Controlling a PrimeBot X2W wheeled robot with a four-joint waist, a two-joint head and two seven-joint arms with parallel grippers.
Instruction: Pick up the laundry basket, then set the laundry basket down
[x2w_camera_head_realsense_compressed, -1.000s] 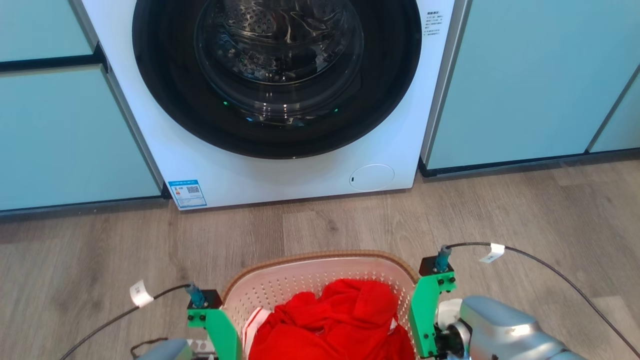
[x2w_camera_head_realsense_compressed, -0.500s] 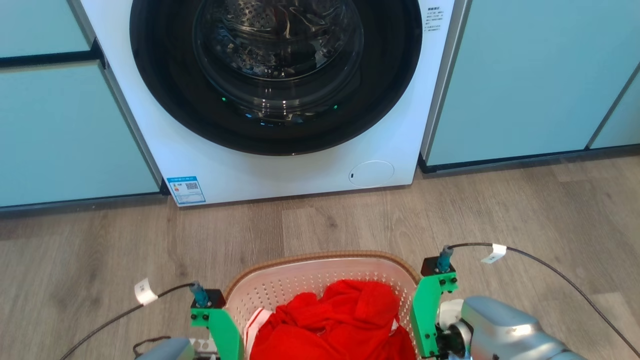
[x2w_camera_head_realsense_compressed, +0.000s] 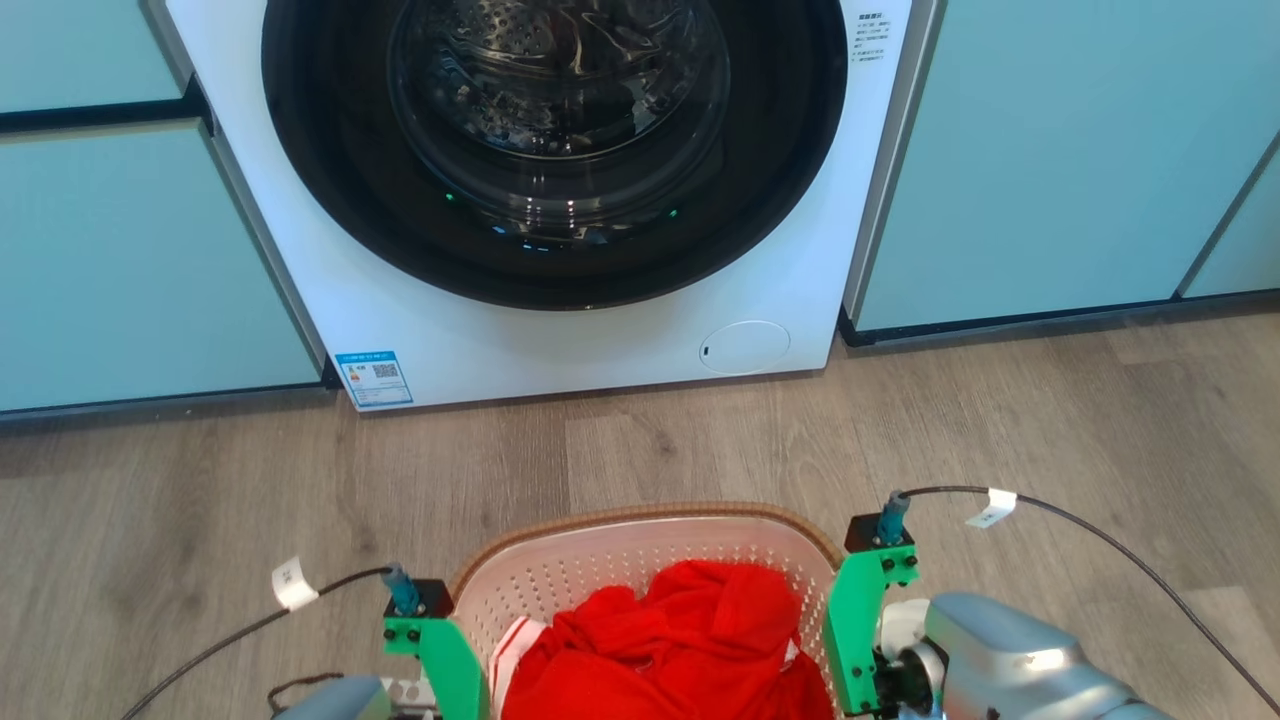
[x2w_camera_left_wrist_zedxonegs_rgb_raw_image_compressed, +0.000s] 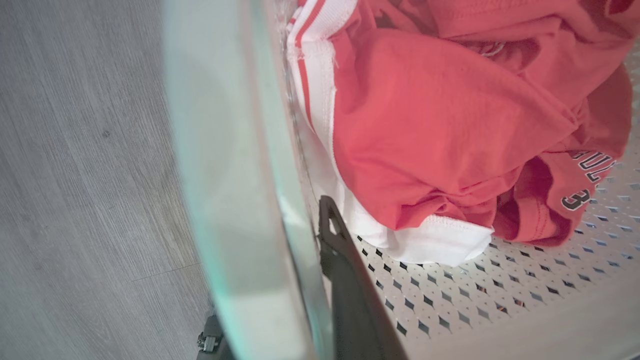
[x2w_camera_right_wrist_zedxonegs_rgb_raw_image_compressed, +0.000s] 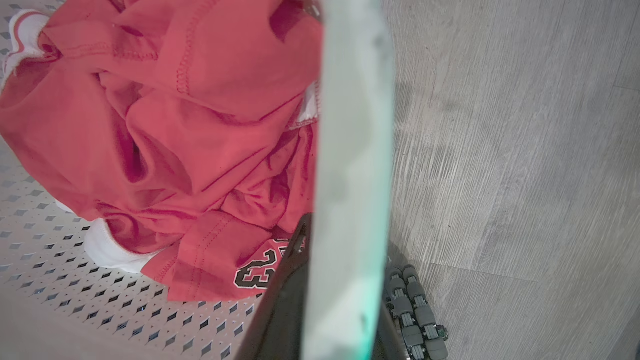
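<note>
The laundry basket (x2w_camera_head_realsense_compressed: 640, 516), white and perforated with a brown woven rim, sits low in the head view between my two arms. It holds red clothing (x2w_camera_head_realsense_compressed: 690, 640) with white trim. My left gripper (x2w_camera_left_wrist_zedxonegs_rgb_raw_image_compressed: 300, 225) is shut on the basket's pale left handle (x2w_camera_left_wrist_zedxonegs_rgb_raw_image_compressed: 240, 200), one dark finger (x2w_camera_left_wrist_zedxonegs_rgb_raw_image_compressed: 345, 280) inside the wall. On the other side, my right gripper (x2w_camera_right_wrist_zedxonegs_rgb_raw_image_compressed: 345, 250) is shut on the right handle (x2w_camera_right_wrist_zedxonegs_rgb_raw_image_compressed: 350, 150), with one finger (x2w_camera_right_wrist_zedxonegs_rgb_raw_image_compressed: 285, 290) inside next to the clothing. I cannot tell whether the basket's bottom touches the floor.
A white washing machine (x2w_camera_head_realsense_compressed: 560, 340) with a dark round door stands straight ahead, between pale teal cabinets (x2w_camera_head_realsense_compressed: 1040, 170). Grey wood floor (x2w_camera_head_realsense_compressed: 700, 440) lies between it and the basket. Grey rollers (x2w_camera_right_wrist_zedxonegs_rgb_raw_image_compressed: 415, 310) show on the floor under my right wrist.
The whole head picture has shifted slightly, so the camera moved a little. Both grippers keep their hold on the handles and the basket has not visibly moved.
</note>
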